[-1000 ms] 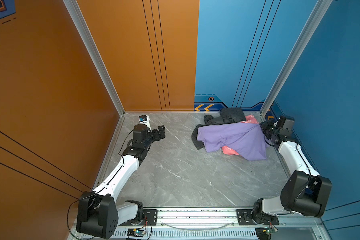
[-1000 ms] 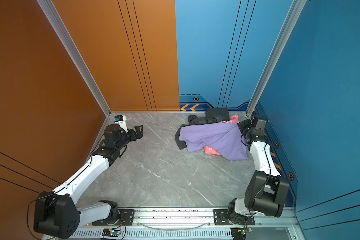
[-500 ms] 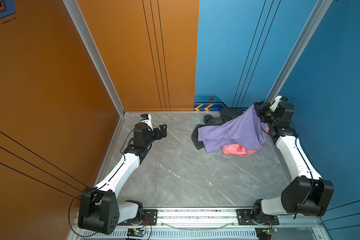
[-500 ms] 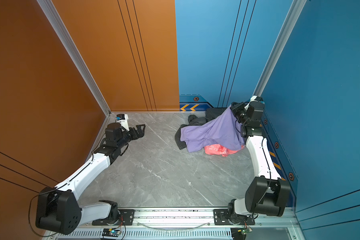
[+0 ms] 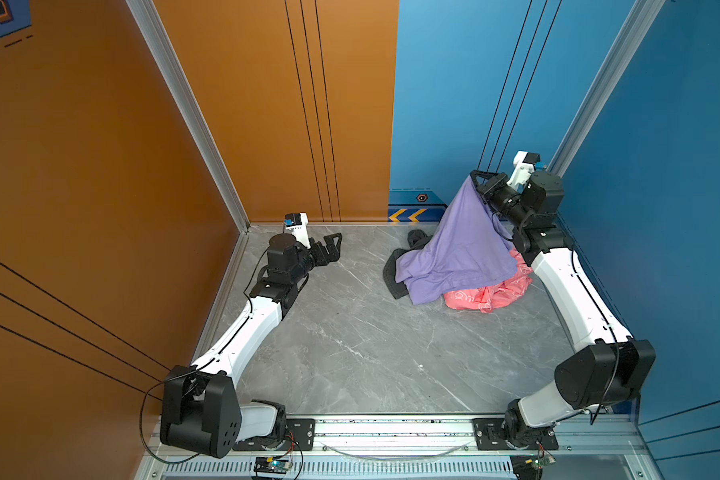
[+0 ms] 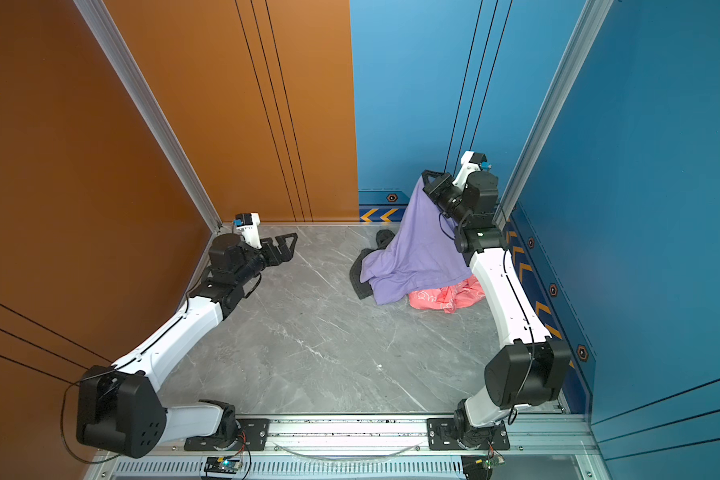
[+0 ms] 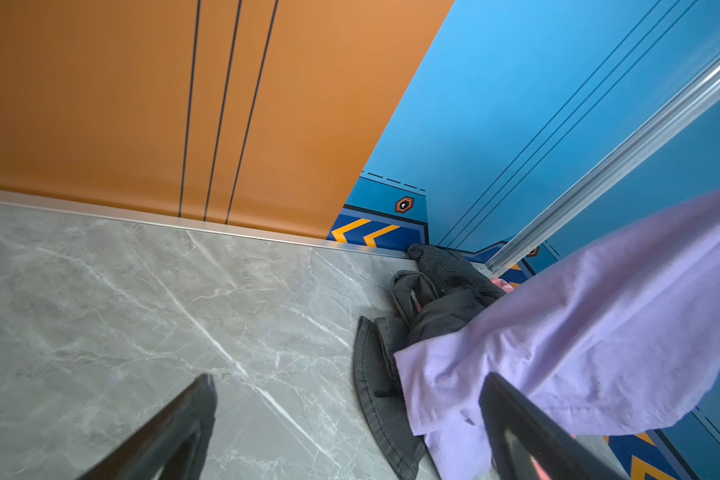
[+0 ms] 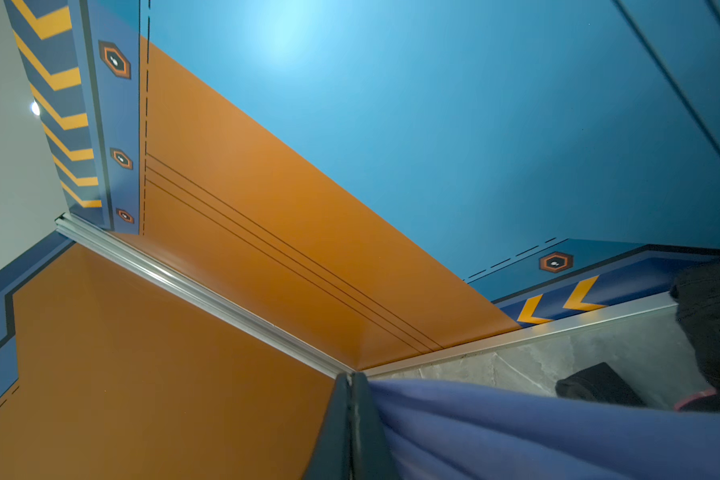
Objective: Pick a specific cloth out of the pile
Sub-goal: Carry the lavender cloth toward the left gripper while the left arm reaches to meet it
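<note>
I see the cloth (image 5: 458,249) strung up like a tent near the worktop's back right corner; its peak points up into my right hand (image 5: 474,179), and its long axis slants from that pinched tip down toward the front left, where the lower hem lies bunched on the pile (image 6: 445,297). The right hand is clamped on the cloth's tip, raised well above the worktop (image 5: 350,353). The right wrist view shows its fingers (image 8: 337,432) pressed flat together with the cloth spilling from between them.

In both top views the pink garment (image 5: 489,293), with white print, pokes out at the hem's front right side; the left wrist view shows barely a sliver of it. That view gives more of the dark grey garment (image 7: 441,286), which runs from under the cloth back to the worktop's back edge.

My left hand (image 5: 329,249) is raised near the back left corner, spread wide and holding nothing; it is aimed at the pile and well apart from it.
</note>
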